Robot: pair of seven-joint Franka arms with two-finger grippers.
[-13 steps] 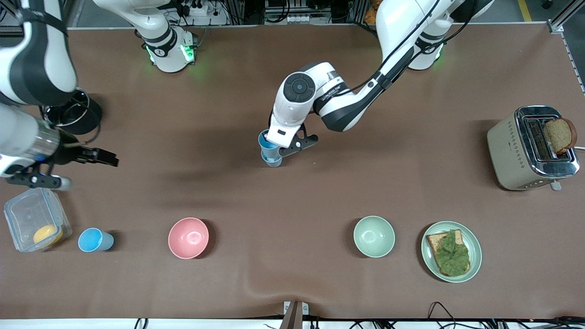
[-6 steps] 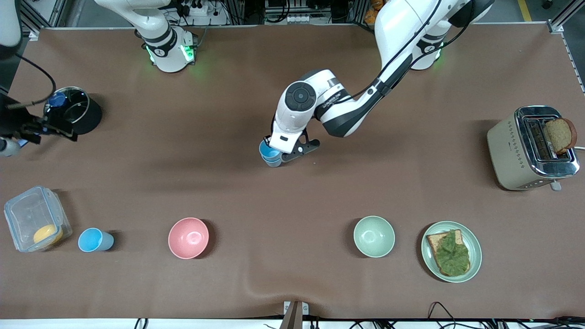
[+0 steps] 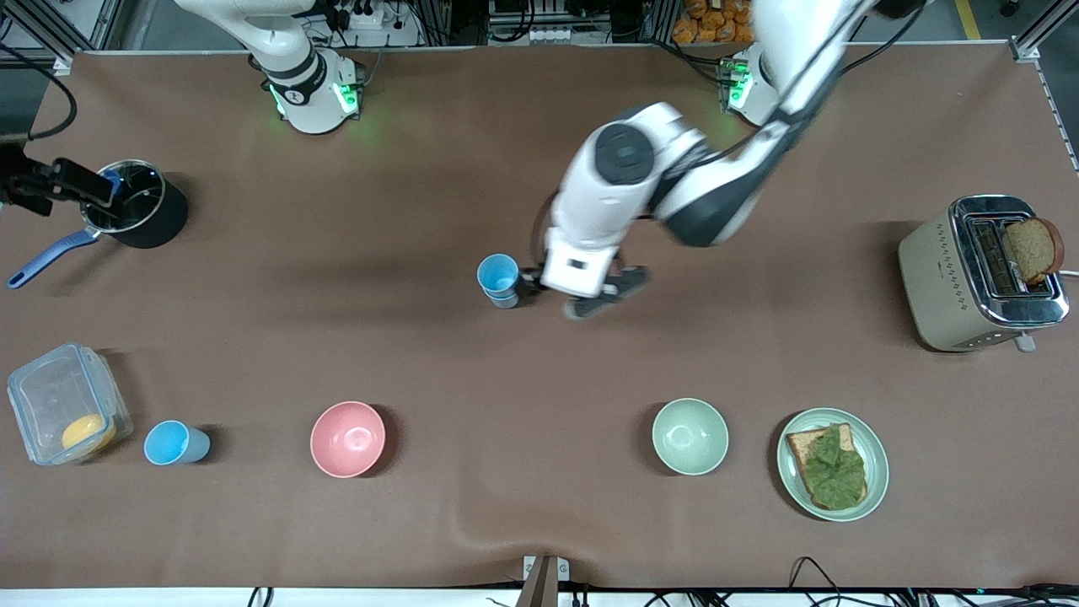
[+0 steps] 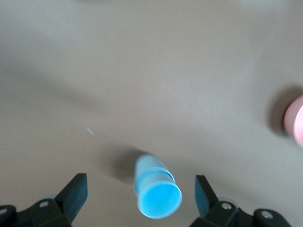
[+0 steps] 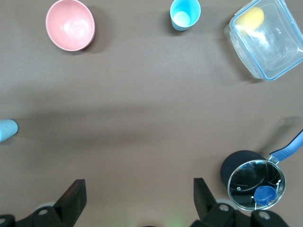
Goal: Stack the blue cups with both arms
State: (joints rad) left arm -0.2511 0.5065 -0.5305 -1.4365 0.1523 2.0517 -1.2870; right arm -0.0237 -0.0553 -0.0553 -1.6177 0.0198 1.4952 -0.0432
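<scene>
Gripper on the left arm [image 3: 594, 297] hangs over the middle of the table with its fingers [image 4: 73, 194] spread wide and nothing between them; I see it just beside the stacked blue cups [image 3: 499, 279], toward the left arm's end, not touching them. From the left wrist view the stack [image 4: 154, 193] reads as one cup nested in another, upright on the brown table [image 3: 539, 362].

Working from the row nearest the front camera: a clear lidded container [image 3: 67, 403] with something yellow in it sits at the right arm's end, then a single blue cup [image 3: 174, 443] just beside it, then the pink bowl [image 3: 347, 438], the pale green bowl [image 3: 689, 436] and a green plate [image 3: 832, 464] with leaf-topped toast toward the left arm's end.

Farther back stands the toaster [image 3: 982, 274] holding a slice of bread.

Farthest, my right gripper [image 3: 50, 181] waits above the black saucepan [image 3: 135, 215], its fingers [image 5: 71, 198] wide apart and empty.
</scene>
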